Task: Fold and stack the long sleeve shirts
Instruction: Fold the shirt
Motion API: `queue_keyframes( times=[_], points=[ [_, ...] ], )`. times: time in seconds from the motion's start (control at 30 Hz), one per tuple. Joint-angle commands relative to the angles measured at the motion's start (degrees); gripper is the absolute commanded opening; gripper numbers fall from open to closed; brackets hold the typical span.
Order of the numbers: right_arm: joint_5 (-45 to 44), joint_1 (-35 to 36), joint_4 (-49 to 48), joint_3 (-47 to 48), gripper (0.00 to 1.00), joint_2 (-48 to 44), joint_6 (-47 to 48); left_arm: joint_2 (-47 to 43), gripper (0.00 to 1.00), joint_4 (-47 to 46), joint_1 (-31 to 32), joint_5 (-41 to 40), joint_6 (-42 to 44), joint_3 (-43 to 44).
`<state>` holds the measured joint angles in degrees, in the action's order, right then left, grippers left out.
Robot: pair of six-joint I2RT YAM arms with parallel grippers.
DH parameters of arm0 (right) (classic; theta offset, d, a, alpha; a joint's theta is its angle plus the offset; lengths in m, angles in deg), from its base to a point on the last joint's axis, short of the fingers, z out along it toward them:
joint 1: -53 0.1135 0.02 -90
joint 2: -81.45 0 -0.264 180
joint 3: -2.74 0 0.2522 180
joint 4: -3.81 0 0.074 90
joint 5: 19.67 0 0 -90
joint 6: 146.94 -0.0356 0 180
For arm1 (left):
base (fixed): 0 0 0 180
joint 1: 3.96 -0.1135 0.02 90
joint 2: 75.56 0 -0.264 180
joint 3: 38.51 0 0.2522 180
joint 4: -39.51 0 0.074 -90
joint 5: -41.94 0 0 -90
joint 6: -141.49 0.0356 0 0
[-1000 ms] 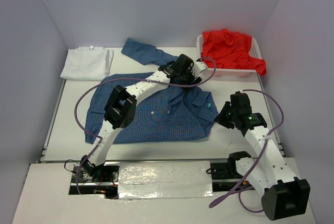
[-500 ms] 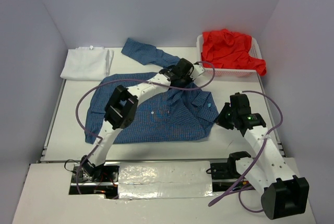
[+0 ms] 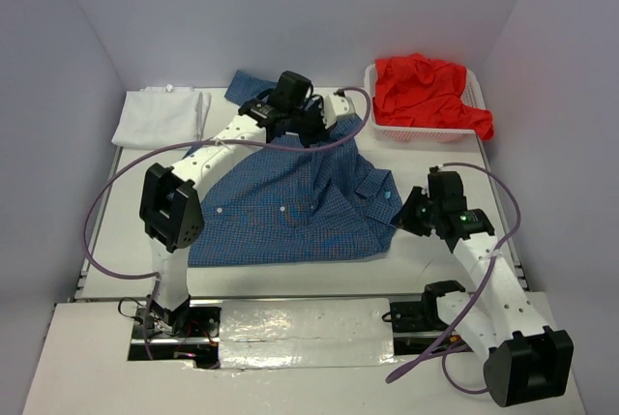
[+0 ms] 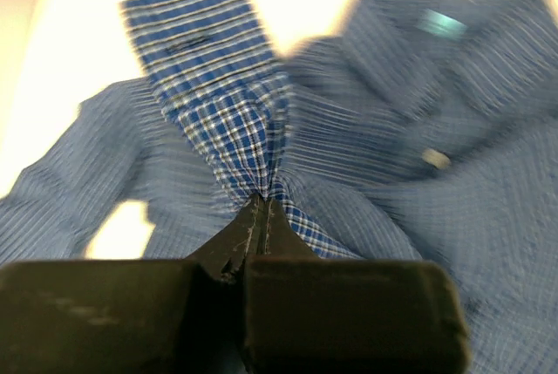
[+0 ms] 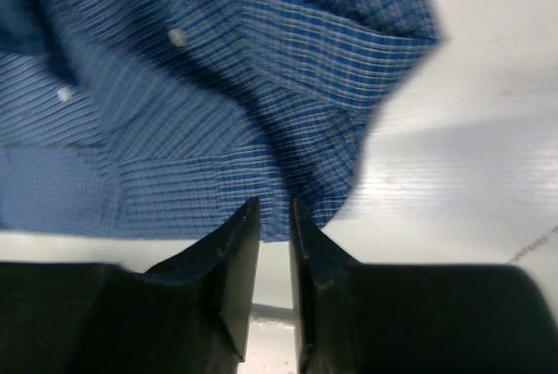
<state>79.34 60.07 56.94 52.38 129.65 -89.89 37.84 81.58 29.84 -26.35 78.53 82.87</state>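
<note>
The blue checked shirt (image 3: 290, 212) lies spread across the middle of the table. My left gripper (image 3: 324, 125) is at its far upper part and is shut on a bunched fold of the blue cloth (image 4: 222, 130), with the tips (image 4: 261, 204) pinched together. My right gripper (image 3: 398, 217) sits at the shirt's right edge below the collar. Its fingers (image 5: 275, 208) are a narrow gap apart, and the shirt's hem (image 5: 218, 86) ends right at their tips. A folded white shirt (image 3: 160, 117) rests at the back left. A red shirt (image 3: 430, 91) is heaped in the basket.
The white mesh basket (image 3: 426, 133) stands at the back right against the wall. Purple cables loop over both arms. The left arm's elbow (image 3: 169, 207) hangs over the shirt's left side. Walls close in the table on three sides.
My left gripper has shut on the blue cloth and swung left and back, dragging the shirt's upper part with it. The right gripper's jaws are about as far apart as before.
</note>
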Motion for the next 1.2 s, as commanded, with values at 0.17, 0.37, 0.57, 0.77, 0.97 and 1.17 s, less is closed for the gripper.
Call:
queue_keyframes(
  times=[0.17,0.37,0.57,0.77,0.97,1.17],
  points=[
    [16.2,-0.3,-10.3,11.7,0.68,1.1,11.2,-3.5,0.00,8.2,1.3,17.6,13.1,-5.0],
    [19.8,0.9,-16.4,19.4,0.88,6.8,23.0,-4.2,0.00,10.8,1.3,21.4,17.3,-4.7],
    [21.2,5.3,-13.7,21.5,0.89,12.5,35.2,-4.4,0.00,6.1,1.3,17.9,12.7,-6.2],
    [11.2,13.2,-19.5,18.7,0.89,17.4,33.1,-3.6,0.00,5.2,1.3,17.0,11.2,-5.5],
    [7.6,13.4,-20.9,20.5,0.89,26.1,33.1,-3.8,0.00,4.9,1.2,16.8,11.8,-6.0],
    [10.5,13.6,-22.4,21.4,0.66,32.9,30.8,-3.9,0.00,3.9,1.1,17.2,11.2,-6.1]
  ],
)
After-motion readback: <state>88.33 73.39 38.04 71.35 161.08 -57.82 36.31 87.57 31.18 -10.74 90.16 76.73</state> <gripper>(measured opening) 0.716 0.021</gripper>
